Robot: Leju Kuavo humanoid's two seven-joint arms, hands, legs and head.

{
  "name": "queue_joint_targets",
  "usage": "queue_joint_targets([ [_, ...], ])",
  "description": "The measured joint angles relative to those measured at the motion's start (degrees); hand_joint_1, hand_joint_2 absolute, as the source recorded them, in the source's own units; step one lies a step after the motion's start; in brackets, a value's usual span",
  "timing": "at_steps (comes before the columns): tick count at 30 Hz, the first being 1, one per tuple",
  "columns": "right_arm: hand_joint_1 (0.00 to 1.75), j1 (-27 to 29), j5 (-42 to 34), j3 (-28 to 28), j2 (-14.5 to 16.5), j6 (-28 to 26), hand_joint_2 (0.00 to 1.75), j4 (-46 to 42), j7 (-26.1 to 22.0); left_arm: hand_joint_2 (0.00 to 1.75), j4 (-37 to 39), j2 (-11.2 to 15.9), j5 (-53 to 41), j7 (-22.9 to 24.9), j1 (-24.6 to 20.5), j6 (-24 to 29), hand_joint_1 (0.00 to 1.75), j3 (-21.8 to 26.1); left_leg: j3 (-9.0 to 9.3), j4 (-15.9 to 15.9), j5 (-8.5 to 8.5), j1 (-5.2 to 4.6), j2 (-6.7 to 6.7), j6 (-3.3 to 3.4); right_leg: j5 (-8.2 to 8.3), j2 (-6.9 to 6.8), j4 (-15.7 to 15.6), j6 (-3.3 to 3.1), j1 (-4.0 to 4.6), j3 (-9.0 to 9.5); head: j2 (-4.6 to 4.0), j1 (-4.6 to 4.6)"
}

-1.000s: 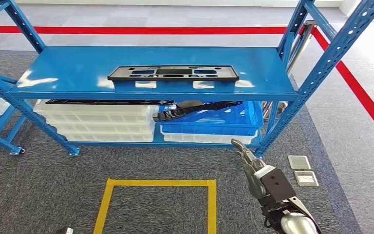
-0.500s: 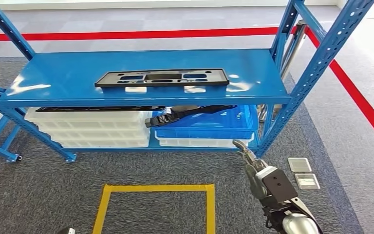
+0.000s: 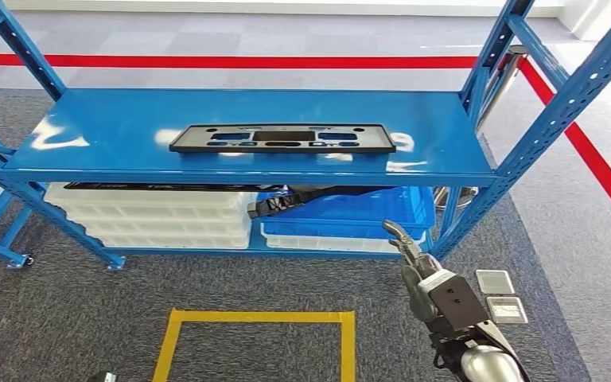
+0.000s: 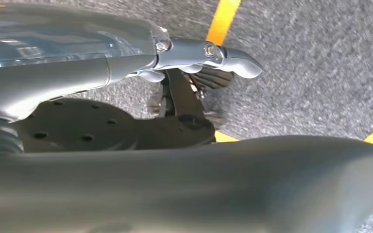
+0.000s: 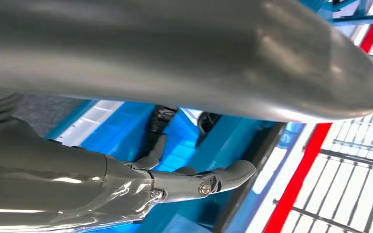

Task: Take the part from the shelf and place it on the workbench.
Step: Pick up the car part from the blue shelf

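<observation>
The right hand (image 3: 415,267) is raised in front of the blue metal shelf unit (image 3: 525,135), its fingers stretched forward and holding nothing — loosely spread rather than curled, as the right wrist view also suggests, where the grey thumb (image 5: 223,177) reaches toward the blue crates. The long flat black plastic part with rectangular cut-outs (image 3: 282,138) lies flat on the upper blue shelf board (image 3: 87,135), above and beyond the right hand and a little to its left, well apart from it and untouched. Just ahead of the hand, on the lower level, sits a stack of blue plastic crates (image 3: 350,215), with another dark part (image 3: 286,200) resting across their top; to the left of those is a stack of white plastic trays (image 3: 155,213). Near the hand on its right, two small pale square plates (image 3: 500,294) are set in the grey carpet (image 3: 64,310). A yellow tape square (image 3: 254,318) marks the carpet to the hand's left. The left hand (image 4: 199,73) hangs over the carpet beside yellow tape — its grey fingers are loosely stretched out.
</observation>
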Motion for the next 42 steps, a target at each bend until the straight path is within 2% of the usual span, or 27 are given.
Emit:
queue_joint_targets([
  [1,0.00,-0.14,0.05,-0.03,-0.05,0.00,0.00,-0.25,-0.06,0.00,0.01,-0.01,0.00,-0.04,-0.09,-0.01,0.00,0.00,0.42,0.03,-0.44,-0.01,0.01,-0.28,0.92,-0.07,-2.44,-0.34,0.15,0.76,0.00,0.02],
  [2,0.00,-0.21,0.10,-0.05,-0.10,0.01,0.00,-0.50,-0.09,0.00,0.02,-0.01,0.00,-0.07,-0.16,-0.01,0.00,-0.01,0.69,0.01,-0.88,-0.02,0.02,-0.65,1.12,-0.12,-3.66,-0.80,0.32,1.11,0.00,0.01],
  [4,0.00,-0.32,0.21,-0.12,-0.16,0.01,0.00,-0.90,-0.09,0.00,0.03,-0.01,0.00,-0.13,-0.24,-0.02,0.00,-0.01,1.00,0.17,-1.31,-0.02,0.02,-1.35,0.50,-0.12,-4.05,-1.84,0.48,1.35,0.00,-0.02],
  [6,0.00,-0.39,0.30,-0.19,-0.18,0.02,0.00,-1.27,-0.08,0.00,0.04,0.00,0.00,-0.17,-0.27,-0.05,0.00,-0.01,1.05,1.51,-1.69,0.05,0.01,-1.89,0.30,-0.04,-4.29,-2.59,0.24,2.17,0.00,-0.11],
  [8,0.00,-0.53,0.39,-0.21,-0.17,0.09,0.00,-1.48,-0.08,0.00,0.05,-0.01,0.00,-0.20,-0.43,-0.18,0.00,0.00,-1.56,6.53,-3.37,0.27,0.01,-2.52,-0.25,-0.03,-4.49,-3.11,0.02,3.07,0.00,-0.18],
  [10,0.00,-0.55,0.45,-0.22,-0.18,0.17,0.00,-1.49,-0.07,0.00,0.06,-0.03,0.01,-0.20,-0.47,-0.33,0.00,0.00,-6.36,13.70,-6.10,0.50,0.01,-3.04,-1.01,0.03,-4.50,-3.33,0.04,3.74,0.00,-0.22],
  [11,0.00,-0.50,0.51,-0.22,-0.19,0.24,0.00,-1.49,-0.05,0.00,0.07,-0.04,0.02,-0.19,-0.36,-0.36,0.00,0.00,-8.35,15.97,-6.79,0.54,0.01,-3.14,-1.45,0.10,-4.49,-3.33,0.06,4.19,0.00,-0.22],
  [12,0.00,-0.48,0.56,-0.21,-0.19,0.33,0.00,-1.48,-0.03,0.00,0.07,-0.05,0.03,-0.17,-0.24,-0.37,0.00,0.01,-9.54,16.42,-6.36,0.54,0.01,-3.11,-1.96,0.18,-4.49,-3.29,0.08,4.83,0.00,-0.22],
  [13,0.00,-0.50,0.62,-0.19,-0.19,0.46,0.00,-1.48,-0.02,0.00,0.08,-0.07,0.04,-0.16,-0.12,-0.36,0.00,0.02,-9.82,14.92,-4.73,0.51,0.01,-2.94,-2.51,0.25,-4.49,-3.21,0.11,5.61,0.00,-0.22],
  [15,0.00,-0.69,0.70,-0.05,-0.18,0.70,0.00,-1.46,-0.01,0.00,0.10,-0.07,0.08,-0.15,0.01,-0.33,0.00,0.05,-8.84,8.62,0.72,0.26,-0.02,-2.12,-3.65,0.26,-4.57,-3.02,0.15,7.29,-0.01,-0.21],
  [17,0.00,-0.99,0.77,0.13,-0.17,0.92,0.00,-1.38,0.16,0.00,0.15,-0.11,0.09,-0.12,0.06,-0.21,0.00,0.10,-8.33,4.66,3.26,-0.26,-0.07,-1.11,-4.53,0.24,-4.72,-2.50,0.12,8.20,-0.01,-0.23],
  [19,0.00,-1.25,0.80,0.32,-0.18,1.17,0.00,-1.31,0.40,0.00,0.17,-0.19,0.12,-0.10,0.14,-0.07,0.00,0.21,-8.12,3.86,3.03,-0.58,-0.18,-0.40,-4.71,0.26,-4.50,-1.63,0.12,8.69,-0.01,-0.29],
  [21,0.00,-1.62,0.80,0.50,-0.20,1.32,0.00,-1.30,0.55,0.00,0.17,-0.36,0.15,-0.16,0.11,-0.02,0.00,0.43,-6.76,2.81,3.29,-0.29,-0.25,0.10,-4.74,0.22,-3.43,-0.93,0.18,9.05,0.00,-0.34],
  [22,0.00,-1.94,0.79,0.57,-0.21,1.36,0.00,-1.28,0.58,0.00,0.17,-0.43,0.16,-0.19,-0.02,-0.03,0.00,0.54,-5.99,2.34,3.18,-0.12,-0.25,0.33,-5.17,0.22,-2.08,-0.71,0.21,8.55,0.00,-0.33],
  [23,0.00,-2.26,0.76,0.61,-0.22,1.38,0.00,-1.23,0.61,0.00,0.17,-0.53,0.16,-0.21,-0.15,-0.03,0.00,0.62,-5.35,1.96,3.04,0.02,-0.25,0.54,-6.17,0.20,0.22,-0.55,0.19,7.29,0.00,-0.33],
  [25,0.00,-2.68,0.72,0.67,-0.26,1.40,0.00,-1.04,0.63,0.00,0.19,-0.67,0.14,-0.20,-0.26,-0.03,0.00,0.68,-4.55,1.76,2.44,0.03,-0.25,0.81,-8.85,0.21,6.52,-0.23,0.15,3.05,0.00,-0.29],
  [26,0.00,-2.73,0.68,0.69,-0.29,1.40,0.00,-0.91,0.65,0.00,0.19,-0.76,0.13,-0.18,-0.21,-0.02,0.00,0.70,-4.13,1.76,2.04,0.04,-0.25,0.80,-9.66,0.20,8.97,-0.09,0.13,0.96,0.00,-0.30],
  [27,0.00,-2.73,0.66,0.70,-0.33,1.41,0.00,-0.80,0.66,0.00,0.19,-0.82,0.11,-0.17,-0.13,-0.02,0.00,0.72,-3.61,1.76,1.57,0.06,-0.26,0.69,-9.49,0.20,9.90,0.02,0.11,-0.44,0.00,-0.30],
  [28,0.00,-2.74,0.62,0.72,-0.39,1.42,0.00,-0.72,0.66,0.00,0.19,-0.87,0.09,-0.16,-0.06,-0.01,0.00,0.72,-2.97,1.76,1.06,0.09,-0.28,0.54,-8.04,0.19,8.88,0.10,0.09,-0.93,0.00,-0.30],
  [30,0.00,-2.78,0.50,0.75,-0.54,1.44,0.00,-0.63,0.64,0.00,0.21,-0.94,0.05,-0.17,-0.02,-0.01,0.00,0.73,-1.45,1.72,-0.04,0.18,-0.30,0.16,-2.65,0.16,2.81,0.11,0.09,0.14,0.00,-0.31],
  [32,0.00,-2.76,0.39,0.80,-0.67,1.47,0.00,-0.50,0.63,0.00,0.27,-0.97,0.02,-0.20,-0.17,-0.01,0.00,0.75,-0.55,1.63,-0.89,0.17,-0.31,-0.38,0.05,0.00,-2.05,-0.42,0.34,0.94,0.00,-0.27],
  [34,0.00,-2.68,0.35,0.85,-0.75,1.48,0.00,-0.42,0.58,0.00,0.30,-0.98,-0.07,-0.22,-0.24,-0.01,0.00,0.77,-0.02,1.66,-1.23,0.13,-0.31,-1.10,-0.19,-0.10,-3.05,-1.47,0.59,1.01,0.00,-0.25],
  [36,0.00,-2.65,0.30,0.92,-0.77,1.45,0.00,-0.51,0.49,0.00,0.30,-0.98,-0.28,-0.24,-0.23,-0.01,0.00,0.77,0.41,2.30,-1.56,0.14,-0.29,-1.65,0.07,-0.05,-3.38,-2.44,0.34,1.89,0.00,-0.31],
  [38,0.00,-2.69,0.24,0.99,-0.76,1.40,0.00,-0.69,0.42,0.00,0.30,-0.98,-0.49,-0.27,-0.42,-0.03,0.00,0.77,-1.10,5.55,-3.23,0.24,-0.28,-2.15,-0.14,-0.06,-3.72,-3.02,0.02,2.70,0.00,-0.39],
  [40,0.00,-2.51,0.20,1.01,-0.75,1.31,0.00,-0.81,0.34,0.00,0.30,-0.99,-0.68,-0.28,-0.53,-0.11,0.00,0.77,-5.19,12.32,-6.16,0.48,-0.28,-2.72,-0.53,-0.08,-3.78,-3.30,-0.02,3.08,0.00,-0.44],
  [41,0.00,-2.33,0.19,1.01,-0.75,1.26,0.00,-0.82,0.30,0.00,0.30,-0.98,-0.80,-0.28,-0.47,-0.17,0.00,0.77,-7.30,15.40,-7.11,0.60,-0.28,-2.91,-0.75,-0.06,-3.77,-3.34,-0.01,3.27,0.00,-0.44],
  [42,0.00,-2.10,0.17,1.00,-0.75,1.22,0.00,-0.83,0.26,0.00,0.30,-0.98,-0.92,-0.30,-0.36,-0.24,0.00,0.77,-8.82,17.06,-7.09,0.68,-0.28,-3.04,-0.98,-0.03,-3.77,-3.35,-0.01,3.54,0.00,-0.44],
])
